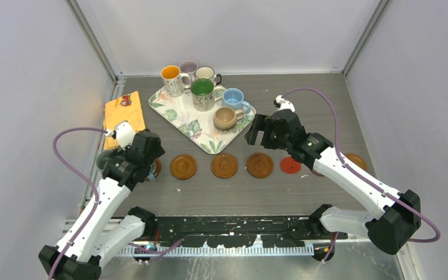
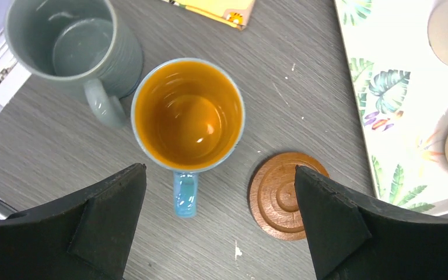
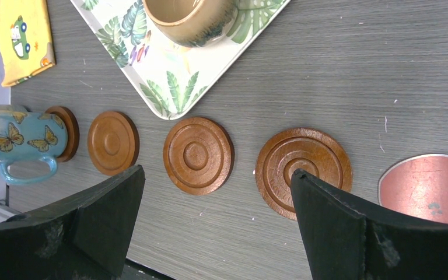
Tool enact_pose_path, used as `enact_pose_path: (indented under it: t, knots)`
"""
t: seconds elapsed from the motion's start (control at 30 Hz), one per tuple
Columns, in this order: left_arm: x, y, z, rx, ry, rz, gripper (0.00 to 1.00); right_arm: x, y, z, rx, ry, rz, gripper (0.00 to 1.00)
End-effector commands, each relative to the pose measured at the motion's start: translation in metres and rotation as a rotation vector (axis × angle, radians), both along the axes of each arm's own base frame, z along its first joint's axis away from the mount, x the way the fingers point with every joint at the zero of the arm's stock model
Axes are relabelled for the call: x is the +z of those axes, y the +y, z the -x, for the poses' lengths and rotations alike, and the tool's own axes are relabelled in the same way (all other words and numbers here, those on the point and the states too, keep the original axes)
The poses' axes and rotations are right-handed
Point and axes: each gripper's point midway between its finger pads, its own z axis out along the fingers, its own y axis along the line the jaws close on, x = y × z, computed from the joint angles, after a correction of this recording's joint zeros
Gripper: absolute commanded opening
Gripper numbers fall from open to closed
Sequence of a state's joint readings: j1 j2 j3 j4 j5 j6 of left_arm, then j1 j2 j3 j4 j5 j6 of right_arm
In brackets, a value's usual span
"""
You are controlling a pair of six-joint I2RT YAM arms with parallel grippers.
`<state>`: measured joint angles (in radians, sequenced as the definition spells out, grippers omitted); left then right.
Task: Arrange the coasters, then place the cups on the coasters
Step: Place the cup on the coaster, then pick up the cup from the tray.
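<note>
Left gripper hangs with jaws spread wide. Just beyond the fingertips a grey mug stands leftmost. Beside it the butterfly mug sits upright on the dark coaster, its blue handle pointing back into the gap between the jaws. Farther right, the right gripper, jaws also spread, hovers over three wooden coasters in a row, then the red coaster.

— What closes the bench in?
— Plain pale walls on the left, back and right, joined by bare metal corner posts.
— And the surface?
— A grey wood-grain tabletop (small white specks and scuffs show up close). A black rail runs along its near edge, with a brushed metal strip below.
— Lighting?
— Soft and even, with only faint shadows.
</note>
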<state>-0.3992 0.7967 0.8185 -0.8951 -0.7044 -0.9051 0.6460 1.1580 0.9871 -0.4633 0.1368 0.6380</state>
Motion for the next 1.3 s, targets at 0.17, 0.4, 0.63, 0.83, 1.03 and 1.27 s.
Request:
enact_pose_path:
  t: [0.17, 0.4, 0.63, 0.83, 1.03, 1.27]
  knots:
    - [0.031, -0.035, -0.041, -0.164, -0.011, 0.02, 1.0, 0.017, -0.007, -0.012, -0.048, -0.06, 0.012, 1.0]
    - [0.031, -0.082, -0.087, -0.297, -0.012, 0.07, 1.0, 0.017, -0.009, -0.023, -0.091, -0.065, 0.034, 1.0]
    - [0.025, -0.135, -0.12, -0.429, -0.007, 0.111, 1.0, 0.003, 0.002, -0.05, -0.095, 0.008, -0.038, 1.0]
    - [0.01, -0.172, -0.125, -0.534, 0.028, 0.139, 1.0, 0.002, 0.013, -0.091, -0.092, 0.043, -0.175, 1.0]
    - [0.003, -0.18, -0.11, -0.587, 0.043, 0.164, 1.0, 0.001, 0.031, -0.138, -0.076, 0.005, -0.222, 1.0]
    - [0.01, -0.17, -0.084, -0.611, 0.016, 0.188, 1.0, -0.021, 0.063, -0.18, 0.009, -0.024, -0.244, 1.0]
